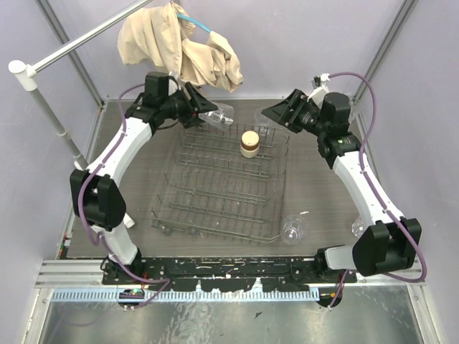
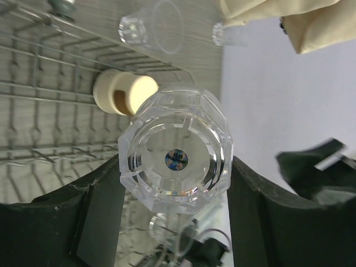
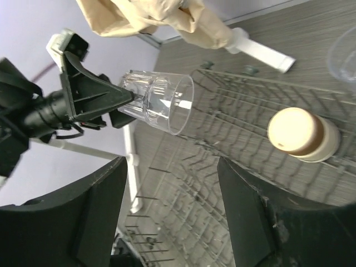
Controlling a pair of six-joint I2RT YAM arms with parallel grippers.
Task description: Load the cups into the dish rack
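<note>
The grey wire dish rack [image 1: 215,197] lies mid-table. A tan-brown cup [image 1: 249,143] stands upside down in its far part. My left gripper [image 1: 206,110] hovers over the rack's far left corner, shut on a clear cup [image 1: 221,117]. In the left wrist view that clear cup [image 2: 175,150] fills the gap between both fingers [image 2: 83,222]. From the right wrist, the held cup [image 3: 161,103] lies tilted, mouth toward the rack. My right gripper [image 1: 276,115] hangs open and empty over the far right corner. Its fingers [image 3: 94,217] stand wide apart above the prongs [image 3: 183,200].
Another clear cup [image 1: 292,229] lies on the table by the rack's near right corner, and one [image 1: 356,228] sits beside the right arm. One more clear cup [image 2: 153,28] lies just past the tan cup [image 2: 123,92]. A beige cloth [image 1: 179,46] hangs from a white pole [image 1: 64,46] at the back.
</note>
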